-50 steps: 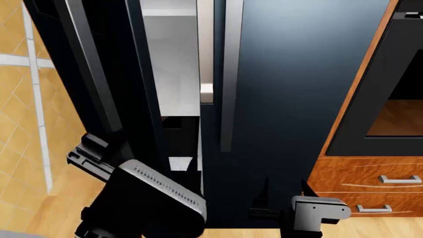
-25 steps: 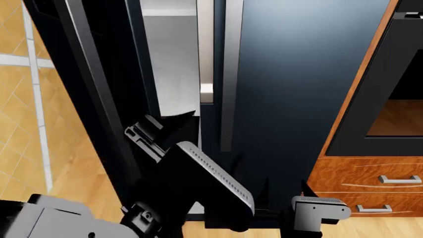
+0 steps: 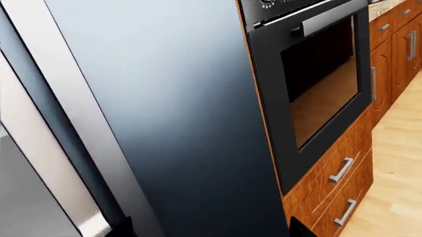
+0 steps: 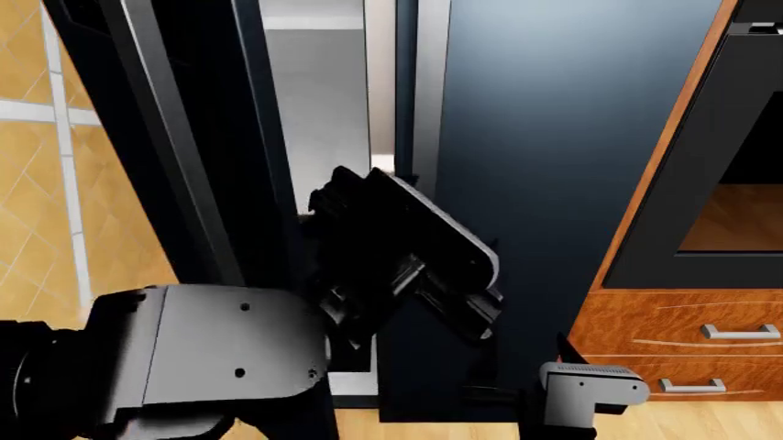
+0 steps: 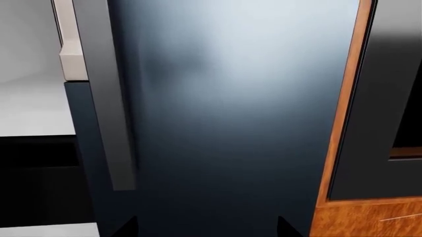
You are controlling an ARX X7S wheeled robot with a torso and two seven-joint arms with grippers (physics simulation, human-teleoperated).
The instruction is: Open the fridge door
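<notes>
One fridge [image 4: 563, 137] door open — L gripper [image 4: 423, 275] by gap.

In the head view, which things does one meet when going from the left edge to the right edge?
Tiled wall → open left fridge door → white fridge interior → closed right fridge door → black wall oven.
</notes>
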